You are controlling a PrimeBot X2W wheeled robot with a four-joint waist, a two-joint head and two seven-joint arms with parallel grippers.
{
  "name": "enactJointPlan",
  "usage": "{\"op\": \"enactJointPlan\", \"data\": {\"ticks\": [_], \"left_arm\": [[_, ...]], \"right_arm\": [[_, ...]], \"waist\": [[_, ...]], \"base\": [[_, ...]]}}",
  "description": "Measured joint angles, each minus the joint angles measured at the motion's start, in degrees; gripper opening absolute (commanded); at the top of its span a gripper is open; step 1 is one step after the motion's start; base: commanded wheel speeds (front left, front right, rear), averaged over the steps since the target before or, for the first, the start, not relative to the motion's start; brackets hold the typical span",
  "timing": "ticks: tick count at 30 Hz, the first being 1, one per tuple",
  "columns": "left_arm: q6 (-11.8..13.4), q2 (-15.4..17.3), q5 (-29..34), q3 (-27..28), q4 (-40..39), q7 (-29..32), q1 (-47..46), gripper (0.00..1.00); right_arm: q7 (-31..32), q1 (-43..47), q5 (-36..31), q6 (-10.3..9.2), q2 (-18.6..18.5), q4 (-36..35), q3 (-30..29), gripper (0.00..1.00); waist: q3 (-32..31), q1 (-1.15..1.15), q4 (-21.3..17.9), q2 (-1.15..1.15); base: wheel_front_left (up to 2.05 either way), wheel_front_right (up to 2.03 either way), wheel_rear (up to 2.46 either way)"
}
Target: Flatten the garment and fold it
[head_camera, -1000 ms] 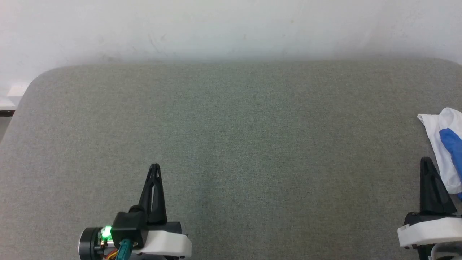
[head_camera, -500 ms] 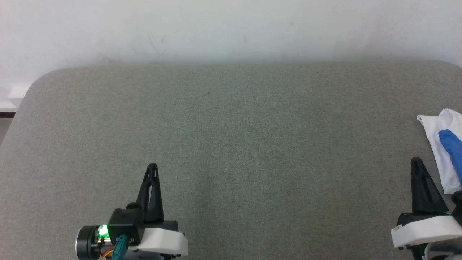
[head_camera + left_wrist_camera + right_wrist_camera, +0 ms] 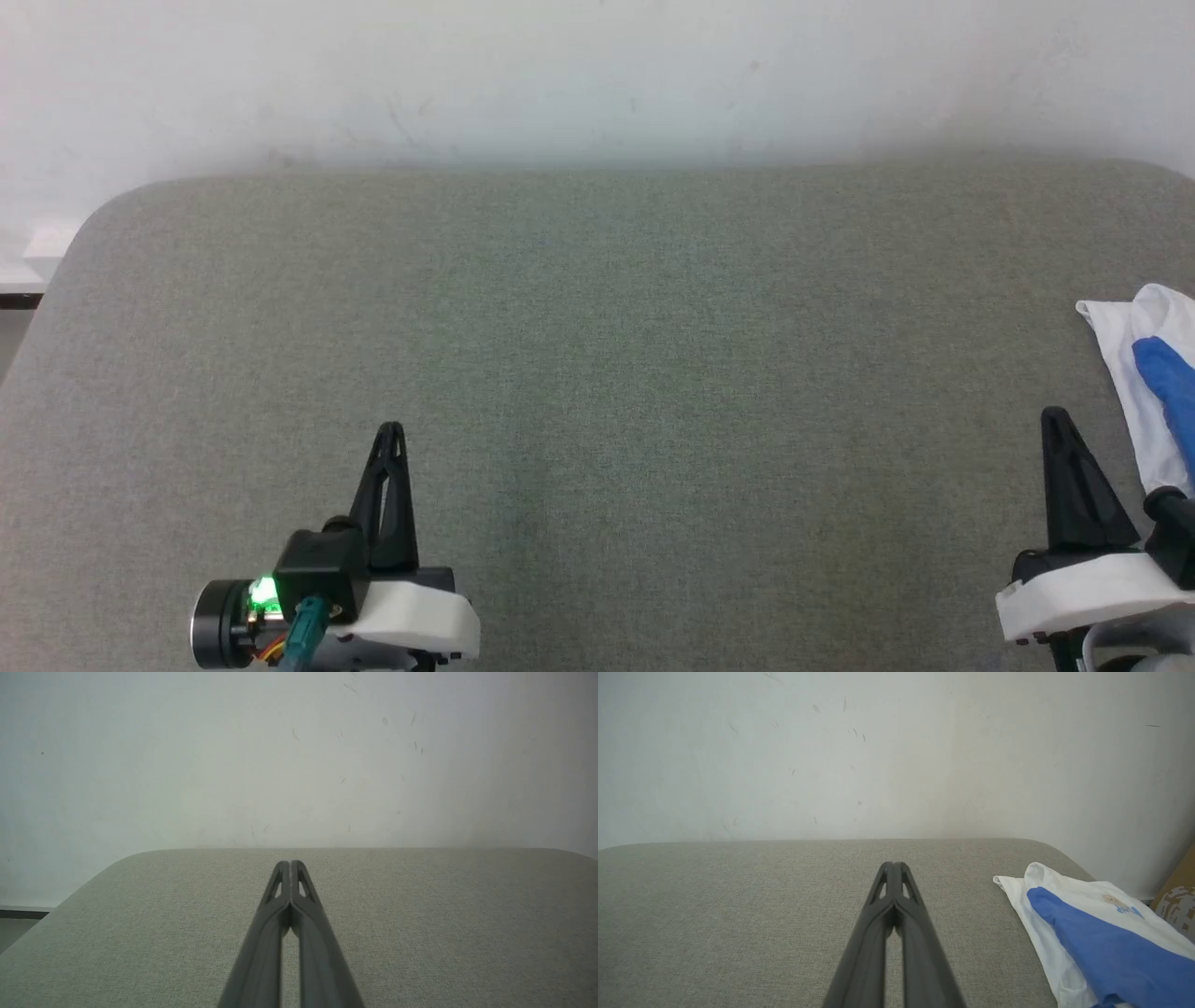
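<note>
The garment (image 3: 1146, 383) is a white T-shirt with a bright blue sleeve, lying folded at the table's right edge; in the right wrist view the garment (image 3: 1092, 933) shows a small blue chest print. My right gripper (image 3: 1052, 417) is shut and empty, just left of the garment and apart from it. In its own view the right gripper (image 3: 893, 864) has its fingers pressed together above the grey cloth. My left gripper (image 3: 392, 429) is shut and empty at the lower left, and the left gripper (image 3: 290, 862) points toward the wall.
A grey fabric-covered table (image 3: 597, 327) with rounded corners spreads across the view. A white wall (image 3: 560, 75) stands right behind its far edge. A brown patterned object (image 3: 1176, 900) sits past the table's right end.
My right gripper has shifted a little left in the head view, away from the garment. The left gripper has barely moved. The garment lies as before.
</note>
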Motion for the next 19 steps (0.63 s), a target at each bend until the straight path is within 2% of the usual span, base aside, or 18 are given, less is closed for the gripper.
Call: {"op": "enactJointPlan", "data": {"ticks": [19], "left_arm": [[-3.04, -0.75, 1.47, 2.59, 0.63, 2.25, -0.06, 0.00]], "right_arm": [[1.96, -0.23, -1.18, 0.00, 0.03, -0.10, 1.94, 0.00]], "waist": [[-0.51, 0.00, 0.01, 0.00]], "base": [[0.00, 0.00, 0.00]]}}
